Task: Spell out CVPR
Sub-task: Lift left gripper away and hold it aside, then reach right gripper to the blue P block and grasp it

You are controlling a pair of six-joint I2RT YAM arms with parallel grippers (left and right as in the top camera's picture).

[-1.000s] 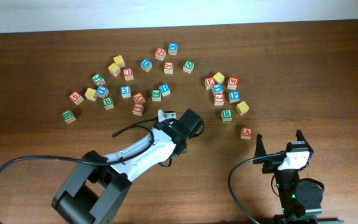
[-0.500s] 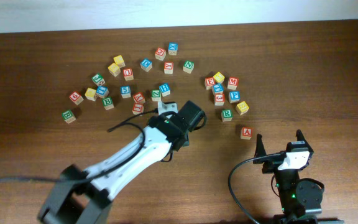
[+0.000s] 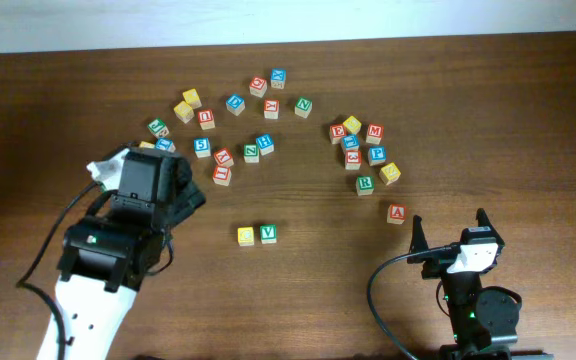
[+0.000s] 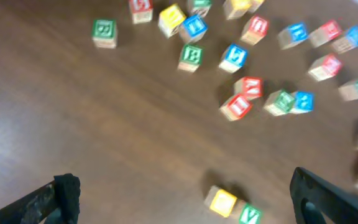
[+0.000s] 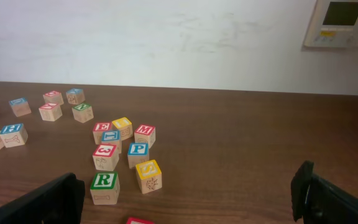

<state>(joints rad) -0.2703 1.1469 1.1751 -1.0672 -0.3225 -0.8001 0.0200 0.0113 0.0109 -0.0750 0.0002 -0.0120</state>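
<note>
Since a second ago the left arm has swung off the middle of the table [image 3: 528, 110] toward its own side, leaving the yellow-faced cube [image 3: 245, 236] and the green V cube [image 3: 268, 234] on open wood, side by side and touching or nearly so, yellow to the left. That short row runs left to right, so the next slot is just right of the V. The blue P cube [image 3: 377, 155] is upright in the right-hand cluster with the green R cube [image 3: 365, 184] just nearer the robot. Both lie ahead of the right gripper [image 3: 449, 220] and a little to its left, and well away from the left gripper [image 4: 183, 186]. The right arm looks the nearer one for the P, though a red A cube [image 3: 396, 212] stands partly in its way. Both grippers stand wide with nothing between the fingers (the left wrist view is motion-blurred, yet its fingers are plainly apart).
</note>
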